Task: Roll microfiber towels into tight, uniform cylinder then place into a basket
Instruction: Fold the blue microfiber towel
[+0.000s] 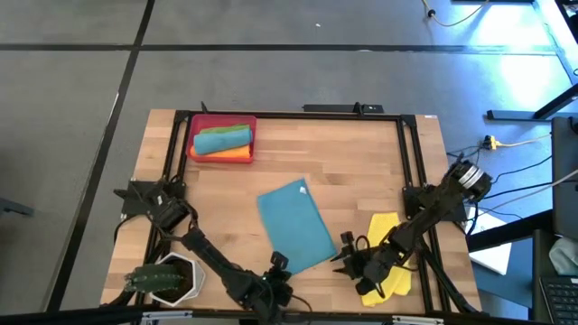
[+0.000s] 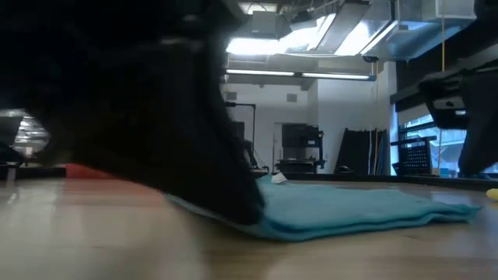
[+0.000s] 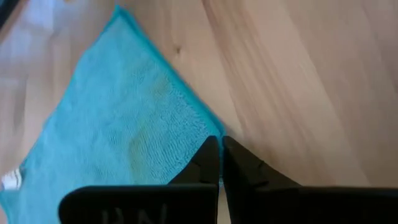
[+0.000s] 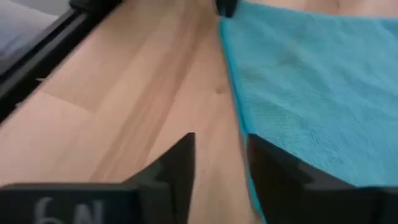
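Observation:
A teal-blue microfiber towel (image 1: 296,226) lies spread flat on the middle of the wooden table, also seen in the low view (image 2: 350,206). My left gripper (image 3: 219,146) is shut at the towel's near corner (image 1: 278,266). My right gripper (image 4: 221,155) is open at the towel's near right corner (image 1: 343,248). One of its fingers is above the cloth and the other above bare wood. The red basket (image 1: 194,135) at the far left holds a rolled teal towel (image 1: 221,140) lying on an orange one (image 1: 233,154). A yellow towel (image 1: 388,266) lies crumpled under my right arm. My left gripper has its two fingertips closed on the tip of the teal towel's near corner (image 3: 211,130), pinching it. The fingers slant down from the table's near side. The corner stays low by the tabletop, and the rest of the towel lies flat on the wood.
A white hexagonal pot with a plant (image 1: 167,278) stands at the near left corner. Black frame rails (image 1: 402,153) run along the table's sides and far edge. Bare wood lies between the basket and the towel.

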Available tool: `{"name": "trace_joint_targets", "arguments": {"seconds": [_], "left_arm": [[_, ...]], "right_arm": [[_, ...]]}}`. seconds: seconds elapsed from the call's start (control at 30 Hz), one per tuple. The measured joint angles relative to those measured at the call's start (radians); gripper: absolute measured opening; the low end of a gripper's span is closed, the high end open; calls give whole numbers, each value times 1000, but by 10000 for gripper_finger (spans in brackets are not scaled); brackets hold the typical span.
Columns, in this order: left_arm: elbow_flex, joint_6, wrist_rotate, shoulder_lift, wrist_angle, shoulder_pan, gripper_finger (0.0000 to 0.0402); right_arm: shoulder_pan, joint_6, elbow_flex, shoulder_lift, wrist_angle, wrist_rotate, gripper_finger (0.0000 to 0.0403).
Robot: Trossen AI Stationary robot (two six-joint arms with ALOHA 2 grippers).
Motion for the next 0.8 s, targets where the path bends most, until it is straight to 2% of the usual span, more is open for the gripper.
{"name": "trace_joint_targets", "arguments": {"seconds": [0.1,0.23,0.37,0.47,0.6,0.8], "left_arm": [[0,-78,-35,-1,-42,-24,0],[0,-181,-125,-2,-104,-59,0],[-3,-243,-123,-20,-118,-79,0],[-44,-261,-137,-53,-106,-88,0],[-179,-268,-164,-136,44,-99,0],[-456,-243,-181,-255,451,-114,0]], "right_arm": [[2,-62,17,78,61,23,180],[1,-114,52,149,60,116,220],[2,-194,83,175,58,198,235],[-3,-221,103,175,64,218,236],[-2,-247,114,175,56,218,236],[-3,-247,116,175,57,218,236]]}}
